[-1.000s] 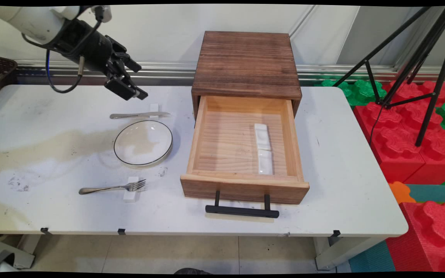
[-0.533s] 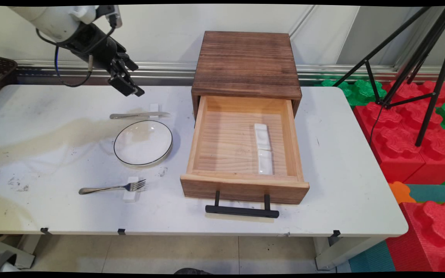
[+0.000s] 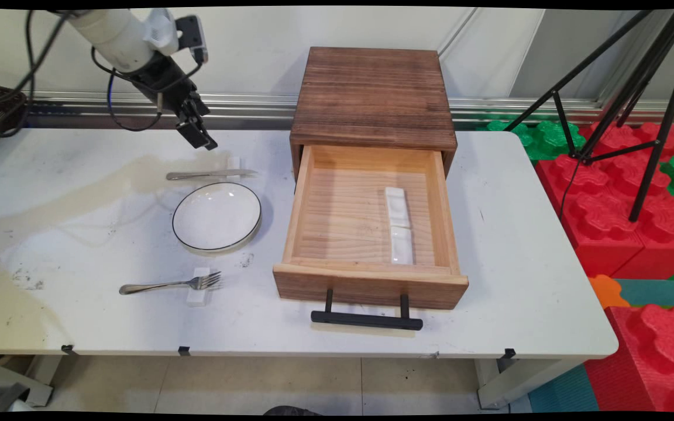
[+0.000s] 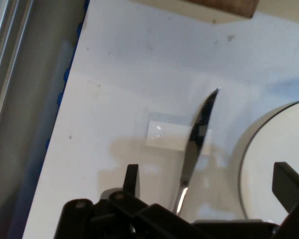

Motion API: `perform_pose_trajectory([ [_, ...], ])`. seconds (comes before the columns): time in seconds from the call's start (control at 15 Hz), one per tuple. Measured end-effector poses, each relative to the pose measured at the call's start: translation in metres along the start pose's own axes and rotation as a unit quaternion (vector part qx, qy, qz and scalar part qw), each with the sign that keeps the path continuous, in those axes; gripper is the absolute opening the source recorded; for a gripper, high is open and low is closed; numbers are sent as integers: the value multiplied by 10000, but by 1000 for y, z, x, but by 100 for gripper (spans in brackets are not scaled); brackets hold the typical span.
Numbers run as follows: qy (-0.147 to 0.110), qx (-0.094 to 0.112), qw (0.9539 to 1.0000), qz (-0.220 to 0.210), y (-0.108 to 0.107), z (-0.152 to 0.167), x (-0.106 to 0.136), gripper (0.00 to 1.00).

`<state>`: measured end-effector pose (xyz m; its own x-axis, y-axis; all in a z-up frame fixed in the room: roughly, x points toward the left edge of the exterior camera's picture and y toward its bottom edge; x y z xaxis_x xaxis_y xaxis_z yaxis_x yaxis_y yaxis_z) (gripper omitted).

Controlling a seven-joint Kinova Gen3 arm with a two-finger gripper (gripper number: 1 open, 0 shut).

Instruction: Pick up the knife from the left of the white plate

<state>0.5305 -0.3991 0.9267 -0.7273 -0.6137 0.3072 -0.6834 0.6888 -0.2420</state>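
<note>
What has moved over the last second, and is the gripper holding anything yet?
Only the arm moved. The gripper swung a little toward the drawer box and turned steeper, and now hangs open and empty above the knife, whose blade lies on a small white rest. The plate, the fork and the two white rests in the open drawer lie as before.

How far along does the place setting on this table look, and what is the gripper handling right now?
Looks done: the plate lies between the knife, propped on the knife rest, and the fork, on the fork rest. In hand: nothing; the gripper hovers open above the knife. Possibly left: two spare rests lie in the open drawer, which may need shutting.
</note>
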Motion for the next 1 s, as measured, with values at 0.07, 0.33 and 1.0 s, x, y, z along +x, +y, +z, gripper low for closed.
perform_pose_trajectory([
  [0.07, -74, -18, 10000, 21, -6, 8, 0, 100],
  [0.33, -392, -139, 9990, 170, -29, 43, -5, 100],
  [1.0, -697, -529, 9946, 565, -57, 105, -20, 100],
])
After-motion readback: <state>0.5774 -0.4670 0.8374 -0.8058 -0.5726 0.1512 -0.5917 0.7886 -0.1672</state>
